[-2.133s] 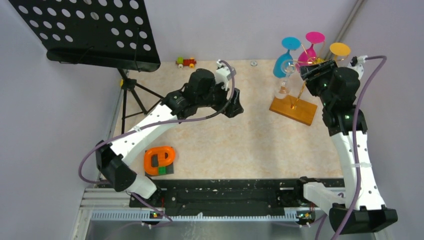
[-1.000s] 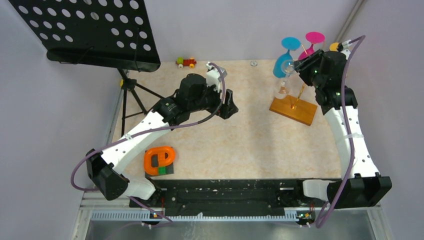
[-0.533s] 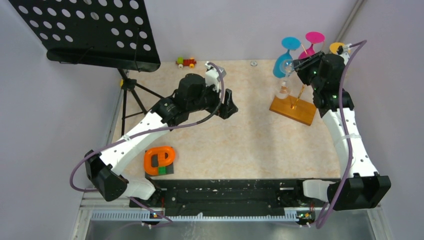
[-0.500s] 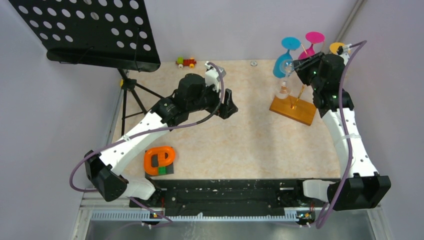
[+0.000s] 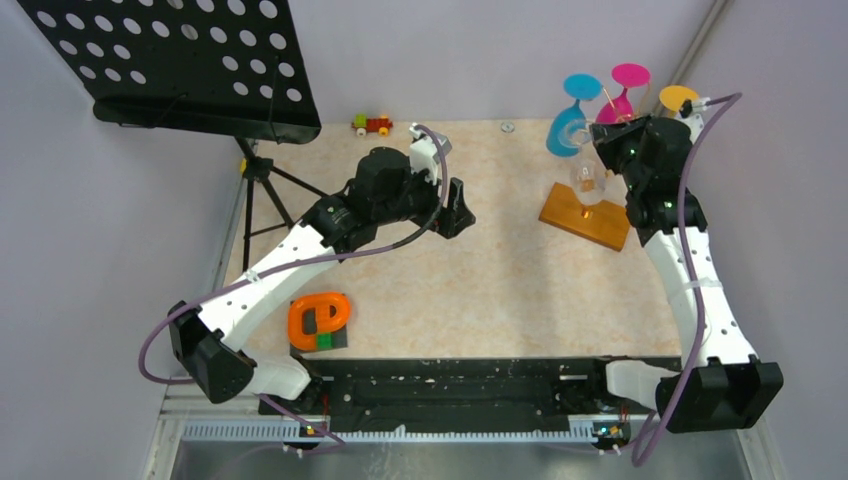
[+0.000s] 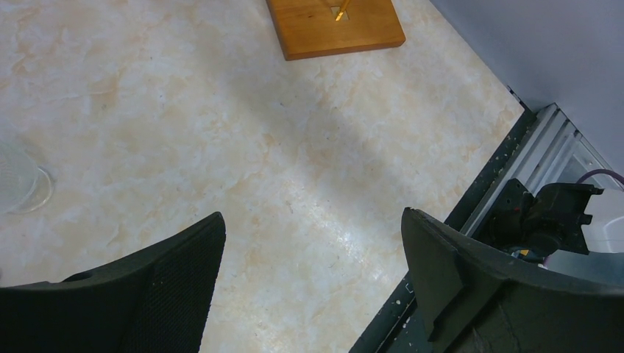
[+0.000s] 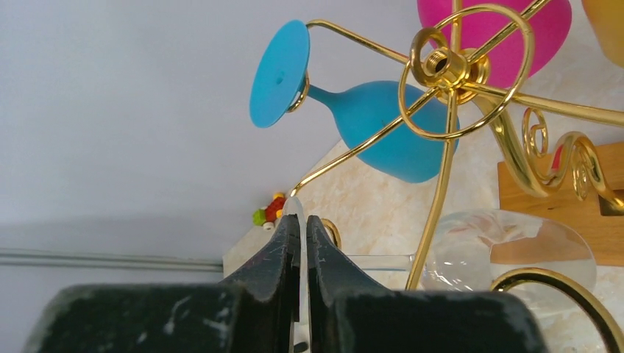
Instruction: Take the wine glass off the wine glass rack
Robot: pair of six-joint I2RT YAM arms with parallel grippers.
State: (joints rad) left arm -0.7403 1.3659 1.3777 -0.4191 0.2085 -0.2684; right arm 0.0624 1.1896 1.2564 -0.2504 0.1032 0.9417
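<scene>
The wine glass rack has a gold pole with curled wire arms (image 7: 449,66) on an orange-brown wooden base (image 5: 585,217), at the table's far right. A clear wine glass (image 7: 515,246) lies sideways among the arms, its stem running toward my right gripper (image 7: 300,220). The right gripper is shut on the thin edge of the glass's foot. In the top view the clear glass (image 5: 587,178) hangs beside my right gripper (image 5: 603,143). My left gripper (image 6: 313,235) is open and empty, well above the table's middle (image 5: 455,207); its view shows the rack base (image 6: 335,26).
A blue glass (image 5: 568,125), a pink glass (image 5: 625,90) and a yellow glass (image 5: 680,98) hang on the rack. A black music stand (image 5: 180,60) fills the far left. A toy train (image 5: 372,124) lies at the back, an orange ring on blocks (image 5: 320,320) at the front left.
My right gripper has shifted slightly, and the clear glass has moved with it toward the rack's pole. The left arm has stayed still for the last second.
</scene>
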